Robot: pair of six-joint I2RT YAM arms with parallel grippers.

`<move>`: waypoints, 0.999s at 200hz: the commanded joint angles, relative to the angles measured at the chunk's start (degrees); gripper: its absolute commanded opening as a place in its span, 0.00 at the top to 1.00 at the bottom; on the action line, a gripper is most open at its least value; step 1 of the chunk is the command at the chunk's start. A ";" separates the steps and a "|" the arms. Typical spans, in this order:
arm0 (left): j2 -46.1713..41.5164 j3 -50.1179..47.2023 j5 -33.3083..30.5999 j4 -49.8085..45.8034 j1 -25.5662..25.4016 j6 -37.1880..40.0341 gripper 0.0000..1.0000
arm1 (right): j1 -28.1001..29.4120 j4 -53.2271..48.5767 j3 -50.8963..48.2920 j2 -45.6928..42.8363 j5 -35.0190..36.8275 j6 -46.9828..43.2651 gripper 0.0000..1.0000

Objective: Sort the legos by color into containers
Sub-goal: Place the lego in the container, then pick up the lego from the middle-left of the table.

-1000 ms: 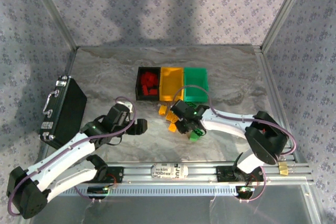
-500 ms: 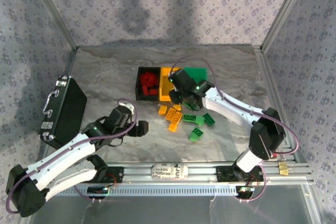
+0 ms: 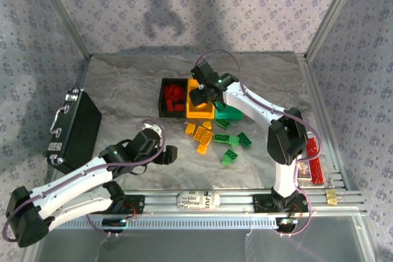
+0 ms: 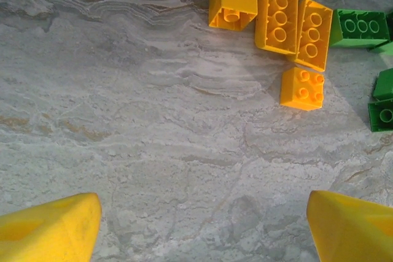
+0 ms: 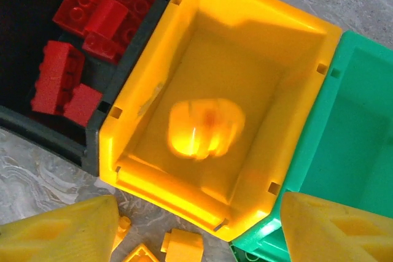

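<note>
Legos lie in two places: loose on the marbled table [image 3: 123,84] near the middle of the top view, and inside the containers, three bins set touching in a row just above that loose pile. The black bin [image 5: 43,132] holds red bricks [image 5: 101,4], at least four, heaped so that a surer count is hard. The yellow-orange bin [image 5: 258,78] holds one blurred yellow-orange brick [image 5: 204,128] near its middle (too smeared to make out its studs). The green bin [image 5: 356,121] shows a bare floor where it can be seen. Five loose yellow-orange bricks [image 4: 277,16] sit close together at the upper right of the left wrist view, and five loose green bricks [image 3: 244,140] lie just to their right in the top view. The right gripper [image 3: 198,97] hangs above the yellow-orange bin, its jaws spread wide with nothing between its yellow fingertips [image 5: 61,234]. The left gripper [image 3: 169,153] is low over bare table to the lower left of the pile, jaws likewise wide and empty. One black case [image 3: 77,130] lies at the left edge, and one long red strip [image 3: 313,161] at the lower right.
</note>
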 commanded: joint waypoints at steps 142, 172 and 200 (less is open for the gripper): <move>32.55 20.25 -0.88 1.98 -7.37 2.93 0.23 | -6.20 9.14 -44.48 -38.45 -1.77 8.91 0.27; 41.60 26.73 -0.19 -0.17 -8.20 2.80 0.28 | -9.35 9.27 -48.80 -43.09 -2.36 9.50 0.27; 48.45 31.35 0.17 -1.83 -8.96 2.96 0.31 | -12.07 9.66 -52.58 -47.40 -3.52 9.63 0.27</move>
